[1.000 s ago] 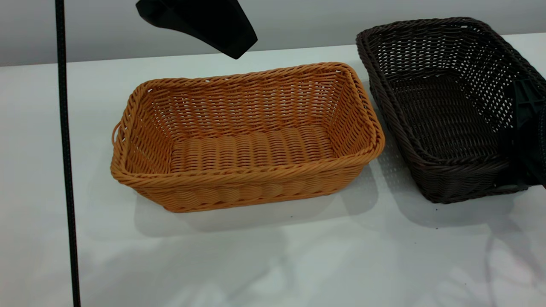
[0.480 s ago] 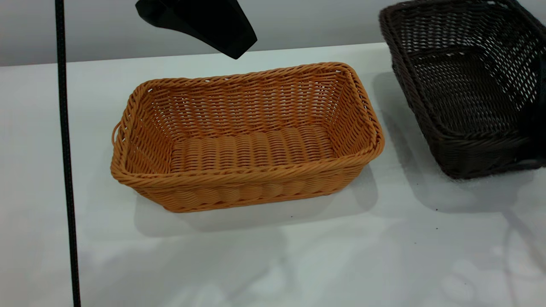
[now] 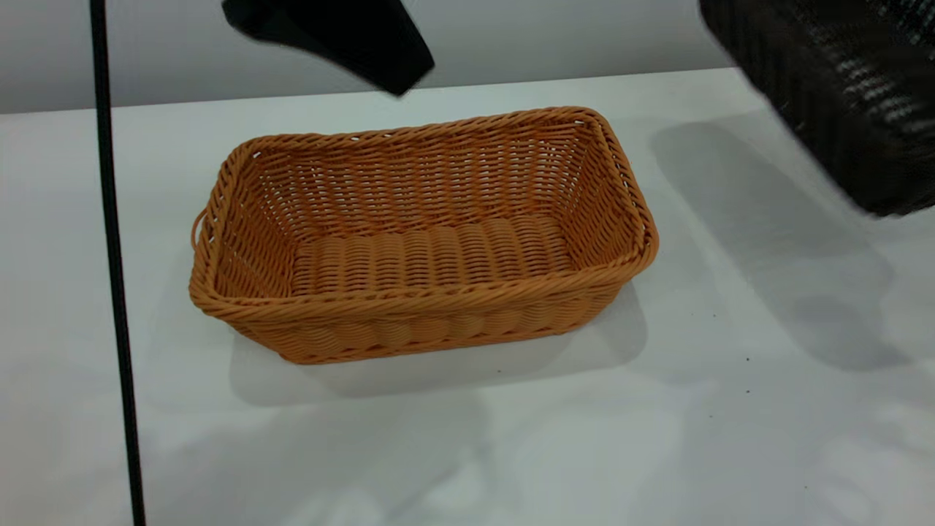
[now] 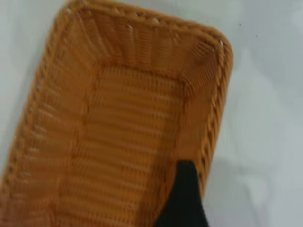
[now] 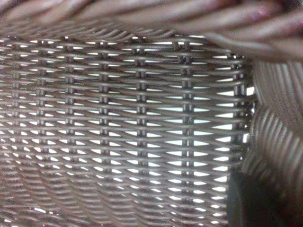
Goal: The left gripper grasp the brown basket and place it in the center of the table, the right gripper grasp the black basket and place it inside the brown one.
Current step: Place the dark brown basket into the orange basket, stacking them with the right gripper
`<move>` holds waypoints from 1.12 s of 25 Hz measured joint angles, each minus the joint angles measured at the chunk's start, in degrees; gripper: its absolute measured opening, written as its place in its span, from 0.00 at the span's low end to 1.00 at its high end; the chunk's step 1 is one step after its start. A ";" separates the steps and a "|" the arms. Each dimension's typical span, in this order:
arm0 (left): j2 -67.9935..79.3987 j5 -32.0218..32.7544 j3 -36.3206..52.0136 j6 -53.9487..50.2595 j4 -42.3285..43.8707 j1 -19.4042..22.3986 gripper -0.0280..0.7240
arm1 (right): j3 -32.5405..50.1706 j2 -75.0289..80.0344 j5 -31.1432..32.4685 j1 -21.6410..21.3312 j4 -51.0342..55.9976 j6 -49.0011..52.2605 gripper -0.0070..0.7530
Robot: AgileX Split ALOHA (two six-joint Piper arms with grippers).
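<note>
The brown basket [image 3: 424, 234] stands upright and empty in the middle of the table [image 3: 511, 438], its small loop on the left short end. My left gripper [image 3: 343, 36] hangs above the basket's back rim, open and holding nothing. In the left wrist view one black finger [image 4: 183, 198] shows over the brown basket [image 4: 118, 142]. The black basket [image 3: 840, 95] is in the air at the top right, clear of the table. Its weave [image 5: 118, 118] fills the right wrist view, where one dark finger [image 5: 246, 203] of my right gripper presses against its wall.
A thin black cord [image 3: 113, 256] hangs straight down at the left, in front of the table. The black basket's shadow [image 3: 767, 219] lies on the bare tabletop to the right of the brown basket. A grey wall runs behind the table's back edge.
The black basket has gone from resting on the table at the right to hanging high at the top right, carried up and rightward. The left gripper shifted only slightly.
</note>
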 joint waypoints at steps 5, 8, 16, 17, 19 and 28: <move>-3.07 -2.07 0.00 0.06 0.00 0.00 0.76 | -6.42 -0.30 14.23 -7.04 -6.76 -10.55 0.17; -4.62 -3.15 0.00 0.06 0.00 0.00 0.76 | -11.11 -0.30 20.56 -7.28 -9.52 -13.05 0.17; -10.17 -6.41 0.00 -0.60 -0.54 0.00 0.76 | -21.34 -0.18 36.78 -7.18 -20.29 -16.26 0.17; -10.41 -6.48 0.00 -0.65 -1.13 0.00 0.76 | -21.92 -0.18 37.91 -6.77 -21.07 -16.80 0.17; -10.62 -6.47 0.00 -0.65 -2.18 0.00 0.76 | -22.45 -0.10 39.46 -5.56 -21.25 -19.05 0.17; -12.26 -7.25 0.00 -0.38 -5.07 0.00 0.76 | -24.62 3.46 39.99 5.03 -22.62 -20.47 0.17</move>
